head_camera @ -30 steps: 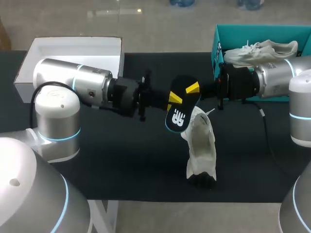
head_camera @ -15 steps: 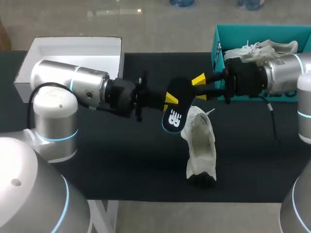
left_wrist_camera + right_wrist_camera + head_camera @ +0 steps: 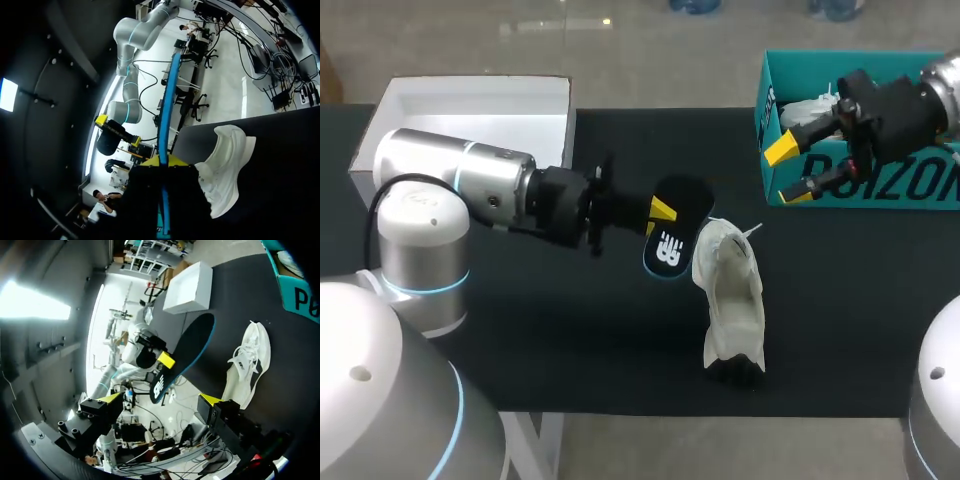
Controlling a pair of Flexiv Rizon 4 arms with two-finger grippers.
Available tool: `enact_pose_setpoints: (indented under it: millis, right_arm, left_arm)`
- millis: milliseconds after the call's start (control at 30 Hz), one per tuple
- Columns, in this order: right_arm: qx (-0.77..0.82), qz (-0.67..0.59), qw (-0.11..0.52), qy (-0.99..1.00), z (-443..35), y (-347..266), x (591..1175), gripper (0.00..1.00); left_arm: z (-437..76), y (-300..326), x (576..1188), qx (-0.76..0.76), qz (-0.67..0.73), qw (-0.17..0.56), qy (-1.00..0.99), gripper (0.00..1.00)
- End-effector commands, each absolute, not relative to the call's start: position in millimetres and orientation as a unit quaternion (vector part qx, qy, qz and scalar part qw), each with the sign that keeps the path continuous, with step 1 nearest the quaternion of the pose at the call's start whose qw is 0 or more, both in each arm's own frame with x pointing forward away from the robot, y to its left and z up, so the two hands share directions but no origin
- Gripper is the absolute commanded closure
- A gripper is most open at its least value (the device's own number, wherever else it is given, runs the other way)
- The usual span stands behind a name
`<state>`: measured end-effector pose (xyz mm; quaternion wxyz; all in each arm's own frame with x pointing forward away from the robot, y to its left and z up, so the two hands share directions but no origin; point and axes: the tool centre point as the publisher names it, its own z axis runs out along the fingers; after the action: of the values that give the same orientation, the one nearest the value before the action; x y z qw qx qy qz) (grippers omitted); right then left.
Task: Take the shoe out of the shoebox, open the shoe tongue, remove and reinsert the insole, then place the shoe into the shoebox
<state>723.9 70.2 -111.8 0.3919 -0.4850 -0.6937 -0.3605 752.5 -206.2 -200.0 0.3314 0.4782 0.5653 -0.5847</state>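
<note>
The left end effector (image 3: 655,212) is closed on the black insole (image 3: 672,235), near the middle of the black table (image 3: 570,340). In the left wrist view the insole (image 3: 167,110) runs edge-on, its blue rim showing, straight out from between the yellow tips of that end effector (image 3: 162,161). Its white-logo end points toward 6 o'clock in the head view.

The white shoe (image 3: 728,300) lies on the table at about 5 o'clock from the insole, just beside it, its length running from 12 to 6 o'clock. From the left wrist it shows beside the fingers (image 3: 225,170).

The right end effector (image 3: 786,172) hangs wide open and holds nothing, in front of the teal shoebox (image 3: 860,185) at the table's 2 o'clock. A second white shoe (image 3: 810,110) sits inside that box. In its own wrist view the right end effector (image 3: 160,399) has its tips spread far apart, with the insole (image 3: 187,352) and shoe (image 3: 247,367) ahead of it.

A white box (image 3: 470,115) stands at the table's 10 o'clock.
</note>
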Motion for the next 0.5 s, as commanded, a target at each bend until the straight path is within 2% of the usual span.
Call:
enact_pose_setpoints:
  millis: [33,400,500]
  right_arm:
    - [-0.499,-0.313,0.358,-0.724,-100.1,64.5,731.1,0.0]
    - [-0.499,-0.313,0.358,-0.724,-100.1,64.5,731.1,0.0]
    - [-0.508,-0.244,0.308,-0.766,-97.4,63.2,720.3,0.0]
  left_arm:
    - [-201.4,-199.4,741.2,0.479,-0.578,0.334,0.57,1.0]
    - [-204.4,-182.3,731.5,0.471,-0.58,0.332,0.576,1.0]
    - [-203.6,-175.4,731.8,0.467,-0.58,0.335,0.577,1.0]
